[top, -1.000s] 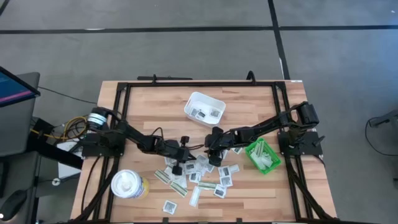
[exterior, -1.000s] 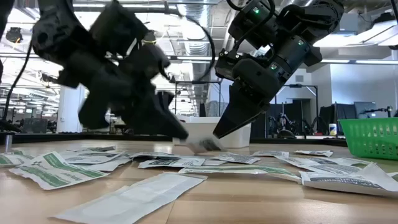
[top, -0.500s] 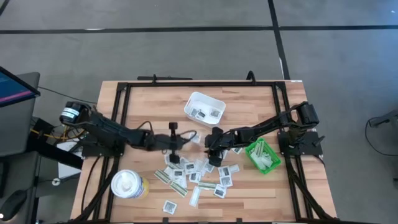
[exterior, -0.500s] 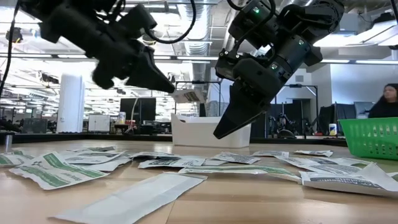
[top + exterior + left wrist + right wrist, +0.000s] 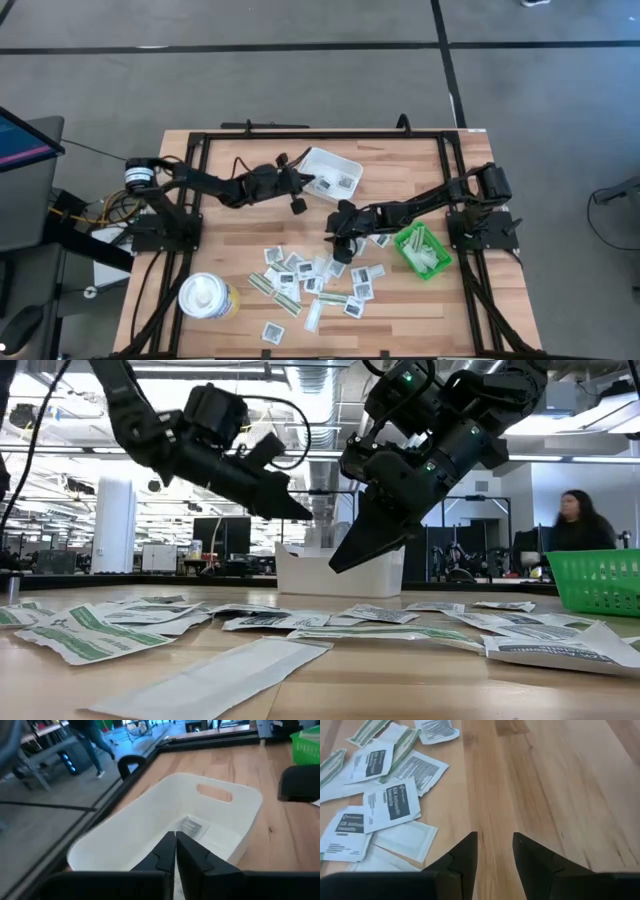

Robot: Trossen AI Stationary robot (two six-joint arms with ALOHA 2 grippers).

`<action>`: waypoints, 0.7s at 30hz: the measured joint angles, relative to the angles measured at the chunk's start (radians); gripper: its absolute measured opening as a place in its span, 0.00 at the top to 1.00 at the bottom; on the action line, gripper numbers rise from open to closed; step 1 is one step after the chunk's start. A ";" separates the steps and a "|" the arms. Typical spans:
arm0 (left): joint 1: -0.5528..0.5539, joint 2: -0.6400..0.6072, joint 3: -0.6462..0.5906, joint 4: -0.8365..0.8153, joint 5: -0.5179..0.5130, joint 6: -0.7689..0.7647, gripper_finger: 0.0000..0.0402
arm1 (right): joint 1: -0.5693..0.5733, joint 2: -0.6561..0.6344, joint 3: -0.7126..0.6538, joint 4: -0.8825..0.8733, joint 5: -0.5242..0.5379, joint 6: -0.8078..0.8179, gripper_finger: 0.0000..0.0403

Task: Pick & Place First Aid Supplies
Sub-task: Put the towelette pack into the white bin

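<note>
The first aid supplies are small flat packets strewn over the wood near the table's middle and near edge, also seen in the low view and the right wrist view. A few lie in the white tray. My left gripper hangs over that tray, nearly shut and empty. My right gripper hovers open above bare wood at the heap's far edge, touching nothing. My left gripper holds nothing; a white packet with grey print shows in the tray just past its fingertips. The fingers slant down from the table's left. The gripper is lifted clear, over the tray's inside.
A green bin with white strips stands to the right of the heap. A white-lidded tub sits near the left near corner. Black rails frame the table. A person shows in the room behind.
My left gripper was down on the packets at the heap. It rose with its fingers shut, then swung toward the far edge and now hangs over the white tray. My right gripper has stayed open above the heap's far edge.
</note>
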 joint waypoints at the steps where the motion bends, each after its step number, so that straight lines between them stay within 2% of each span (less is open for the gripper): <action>1: 0.009 0.014 0.000 0.001 0.013 -0.008 0.95 | -0.001 0.000 0.000 -0.001 0.000 0.000 0.71; 7: 0.024 0.067 -0.001 0.012 0.027 -0.017 0.87 | -0.001 0.000 0.000 -0.007 -0.029 0.000 0.71; 12: -0.027 0.016 -0.001 0.046 0.047 -0.019 0.83 | 0.011 0.000 0.000 0.002 -0.064 -0.001 0.71; 15: -0.068 -0.044 -0.001 0.046 0.117 -0.038 0.83 | 0.018 0.000 0.000 0.005 -0.080 -0.003 0.71; 21: -0.184 -0.106 0.000 0.040 0.341 -0.253 0.84 | 0.022 -0.001 0.000 0.005 -0.079 -0.003 0.71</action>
